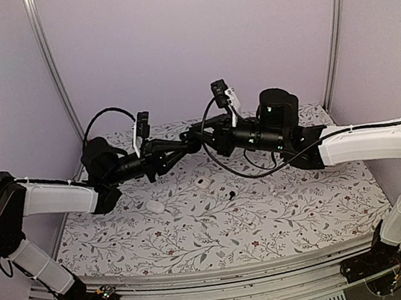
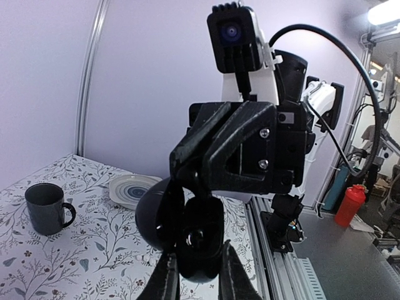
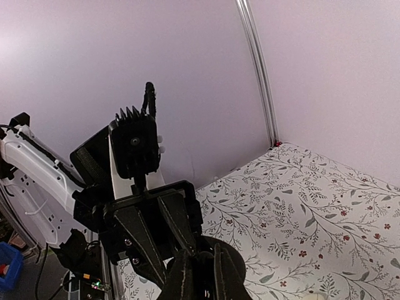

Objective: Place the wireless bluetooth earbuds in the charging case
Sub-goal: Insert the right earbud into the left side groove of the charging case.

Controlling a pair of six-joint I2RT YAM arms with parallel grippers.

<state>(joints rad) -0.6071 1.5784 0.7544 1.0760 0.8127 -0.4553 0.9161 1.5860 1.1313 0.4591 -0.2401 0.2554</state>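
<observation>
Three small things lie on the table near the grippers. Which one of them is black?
The tiny earbud, the rightmost of the three. The oval pebble and the small piece are both white.

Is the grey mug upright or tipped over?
Upright. In the left wrist view the mug stands on its base on the table, open rim facing up, handle out to the side.

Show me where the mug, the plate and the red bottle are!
mug (image 2: 44, 211): left wrist view, on its dark side wall.
plate (image 2: 128, 187): left wrist view, on its ringed middle.
red bottle (image 2: 350, 207): left wrist view, on its red body.
</observation>
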